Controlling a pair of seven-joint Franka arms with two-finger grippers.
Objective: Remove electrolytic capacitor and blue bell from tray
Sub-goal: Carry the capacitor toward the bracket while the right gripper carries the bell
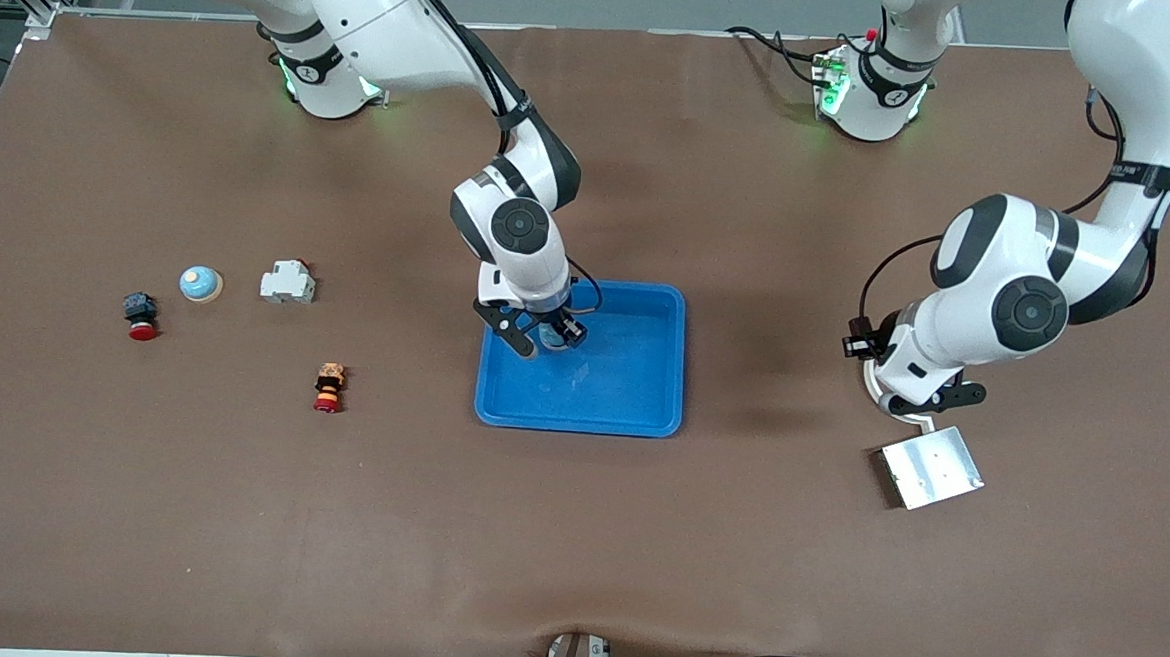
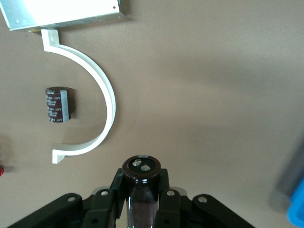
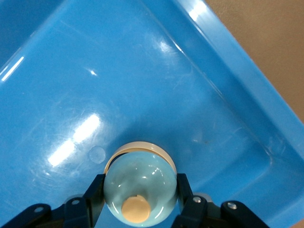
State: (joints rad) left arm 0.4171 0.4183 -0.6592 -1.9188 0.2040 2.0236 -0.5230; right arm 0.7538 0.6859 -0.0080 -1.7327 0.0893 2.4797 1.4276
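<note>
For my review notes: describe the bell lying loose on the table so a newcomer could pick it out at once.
Start at the blue tray mid-table, then look toward the right arm's end of the table, where four small parts lie. The bell is beside the white block. It alone is a pale blue dome on a cream base; the other two have red ends.

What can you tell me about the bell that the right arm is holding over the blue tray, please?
The bell is a glossy, pale blue dome with a cream button on top and a cream rim at its base, plastic by the look of it. The right claw is shut on its sides, holding it over the blue tray near the corner toward the right arm's base. Whether it touches the tray floor cannot be told.
</note>
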